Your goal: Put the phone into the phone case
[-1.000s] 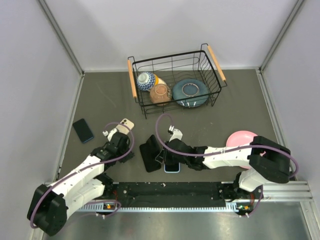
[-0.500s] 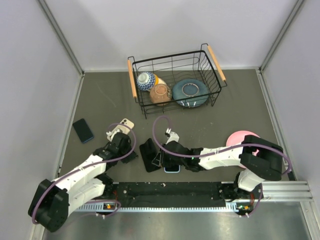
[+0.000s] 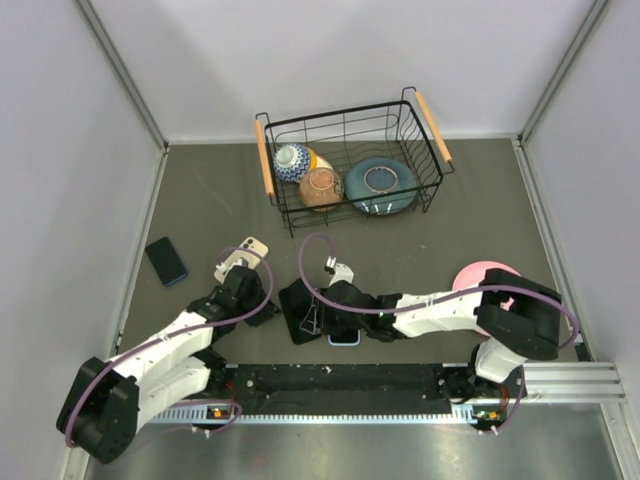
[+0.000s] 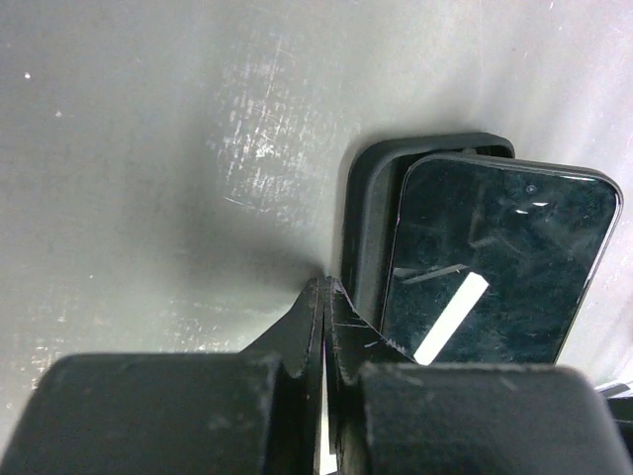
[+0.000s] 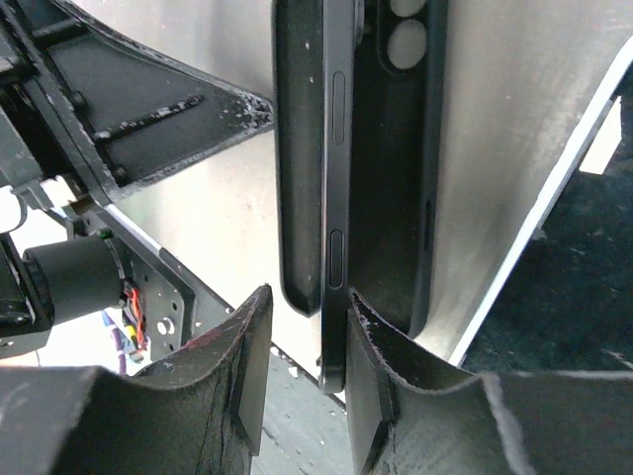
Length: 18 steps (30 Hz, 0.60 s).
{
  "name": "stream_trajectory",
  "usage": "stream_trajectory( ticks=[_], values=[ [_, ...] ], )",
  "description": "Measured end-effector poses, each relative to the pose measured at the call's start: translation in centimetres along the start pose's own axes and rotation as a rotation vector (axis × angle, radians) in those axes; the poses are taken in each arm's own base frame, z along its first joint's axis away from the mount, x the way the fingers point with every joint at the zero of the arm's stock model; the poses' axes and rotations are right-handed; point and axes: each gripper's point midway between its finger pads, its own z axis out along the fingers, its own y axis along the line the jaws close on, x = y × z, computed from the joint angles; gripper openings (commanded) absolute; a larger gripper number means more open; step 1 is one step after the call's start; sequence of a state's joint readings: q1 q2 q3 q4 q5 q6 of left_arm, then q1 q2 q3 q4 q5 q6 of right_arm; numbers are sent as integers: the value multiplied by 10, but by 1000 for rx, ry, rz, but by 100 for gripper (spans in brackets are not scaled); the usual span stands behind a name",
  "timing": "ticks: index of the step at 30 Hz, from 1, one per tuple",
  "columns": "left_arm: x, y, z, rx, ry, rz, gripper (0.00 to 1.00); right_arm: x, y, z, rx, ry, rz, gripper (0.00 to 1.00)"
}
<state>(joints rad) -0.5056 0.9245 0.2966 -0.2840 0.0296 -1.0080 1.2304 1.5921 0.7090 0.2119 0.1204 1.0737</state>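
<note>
phone (image 4: 499, 267) | resting on case (image 4: 368, 208), not seated | my left claw (image 4: 324, 297): pressed together, tips at case's edge just ahead | my right claw (image 5: 307, 302): spread, phone's side edge between my fingers, not pinched

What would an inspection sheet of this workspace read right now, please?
Surface: grey table, scuffed.
Job's things: phone lying askew on black case, not pressed in.
Clutter: wire basket of dishes, pink plate, dark phone, cream phone.
End effectors: left end effector shut beside the case; right end effector open around the phone's edge.
Cables: purple cable looped on each arm.
Surroundings: pale walls.
</note>
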Motion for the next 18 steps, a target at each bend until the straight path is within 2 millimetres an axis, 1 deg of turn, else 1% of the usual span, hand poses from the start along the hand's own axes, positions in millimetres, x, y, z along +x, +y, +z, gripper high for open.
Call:
stream_trajectory(
  ticks=[6,13,16,18],
  values=[
    [0,1,0,4,-3,4,0,-6,10,4,1,-1,-53,34],
    [-1,-2,2,9,-3,16,0,-7,-5,9,48,4,-103,33],
    [-2,-4,4,13,-3,17,0,-13,-5,11,57,0,-114,28],
    [-3,-5,5,16,-5,17,0,-15,-6,12,59,-3,-118,23]
  ],
)
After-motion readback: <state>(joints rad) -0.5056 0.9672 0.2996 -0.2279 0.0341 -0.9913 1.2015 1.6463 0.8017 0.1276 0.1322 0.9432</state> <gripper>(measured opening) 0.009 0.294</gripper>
